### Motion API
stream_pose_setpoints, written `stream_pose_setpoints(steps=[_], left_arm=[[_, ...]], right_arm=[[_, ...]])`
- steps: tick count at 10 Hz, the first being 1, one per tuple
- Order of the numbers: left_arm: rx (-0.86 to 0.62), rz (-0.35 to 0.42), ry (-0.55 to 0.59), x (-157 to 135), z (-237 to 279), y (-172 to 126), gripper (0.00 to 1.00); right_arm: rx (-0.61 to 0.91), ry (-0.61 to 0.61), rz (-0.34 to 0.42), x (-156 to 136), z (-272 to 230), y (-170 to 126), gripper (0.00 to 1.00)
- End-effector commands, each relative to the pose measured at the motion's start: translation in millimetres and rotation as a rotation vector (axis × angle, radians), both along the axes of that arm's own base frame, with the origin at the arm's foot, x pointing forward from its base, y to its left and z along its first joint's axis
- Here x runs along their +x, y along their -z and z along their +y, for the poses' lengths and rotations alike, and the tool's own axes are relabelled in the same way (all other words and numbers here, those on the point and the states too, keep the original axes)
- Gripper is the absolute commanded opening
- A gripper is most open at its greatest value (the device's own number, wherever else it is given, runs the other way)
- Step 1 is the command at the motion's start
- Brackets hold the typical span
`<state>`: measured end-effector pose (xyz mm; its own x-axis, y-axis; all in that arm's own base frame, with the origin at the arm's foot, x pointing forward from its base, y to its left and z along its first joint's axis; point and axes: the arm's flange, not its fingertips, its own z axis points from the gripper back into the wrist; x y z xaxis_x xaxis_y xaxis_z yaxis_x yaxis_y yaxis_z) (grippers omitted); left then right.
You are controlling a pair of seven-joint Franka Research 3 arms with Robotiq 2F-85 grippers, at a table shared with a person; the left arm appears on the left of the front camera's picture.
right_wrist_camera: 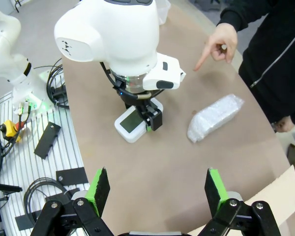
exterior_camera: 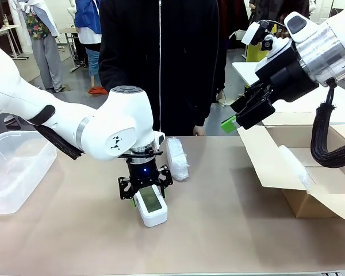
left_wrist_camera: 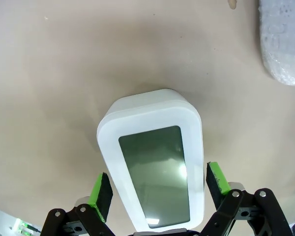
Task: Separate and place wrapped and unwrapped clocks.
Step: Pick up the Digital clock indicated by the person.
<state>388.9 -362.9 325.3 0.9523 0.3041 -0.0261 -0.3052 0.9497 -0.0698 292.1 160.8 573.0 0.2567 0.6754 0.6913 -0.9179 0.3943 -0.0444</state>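
Observation:
The unwrapped clock [exterior_camera: 150,208], white with a grey-green screen, lies flat on the brown table. My left gripper [exterior_camera: 145,192] hangs straight over it, open. In the left wrist view its green pads [left_wrist_camera: 101,195] stand on either side of the clock [left_wrist_camera: 152,157], close to its long sides. A wrapped clock [exterior_camera: 177,158] in bubble wrap lies just behind and to the right, also visible as a wrapped clock [left_wrist_camera: 284,39] and a wrapped clock [right_wrist_camera: 215,117]. Another whitish wrapped bundle [exterior_camera: 293,165] lies in the cardboard box. My right gripper [exterior_camera: 233,119] is raised near the box flap, open and empty.
A clear plastic bin [exterior_camera: 11,167] stands at the left edge of the table. An open cardboard box [exterior_camera: 310,190] stands at the right. A person in black stands at the far side, with one hand [right_wrist_camera: 217,45] pointing down at the table near the wrapped clock.

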Motion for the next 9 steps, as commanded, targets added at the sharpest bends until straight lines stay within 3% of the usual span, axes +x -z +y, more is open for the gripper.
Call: stream_pose_setpoints(steps=[1,5,6,7,8,9], left_arm=[[-0.006,0.02,0.015,10.9,-7.4,9.7,1.0],[-0.009,0.037,-0.003,13.4,-6.7,10.6,1.0],[0.007,0.047,-0.006,13.4,-5.7,10.7,0.82],[0.013,0.052,-0.005,13.4,-5.3,10.8,0.81],[0.016,0.054,-0.005,13.0,-4.9,10.6,0.63],[0.017,0.055,-0.007,12.9,-4.5,10.1,0.62]], right_arm=[[-0.003,-0.01,0.005,0.2,-1.0,0.4,1.0],[-0.003,-0.01,0.005,0.2,-1.0,0.4,1.0],[-0.003,-0.01,0.005,0.2,-1.0,0.4,1.0],[-0.003,-0.01,0.005,0.2,-1.0,0.4,1.0],[-0.003,-0.01,0.005,0.2,-1.0,0.4,1.0],[-0.003,-0.01,0.005,0.2,-1.0,0.4,1.0]])
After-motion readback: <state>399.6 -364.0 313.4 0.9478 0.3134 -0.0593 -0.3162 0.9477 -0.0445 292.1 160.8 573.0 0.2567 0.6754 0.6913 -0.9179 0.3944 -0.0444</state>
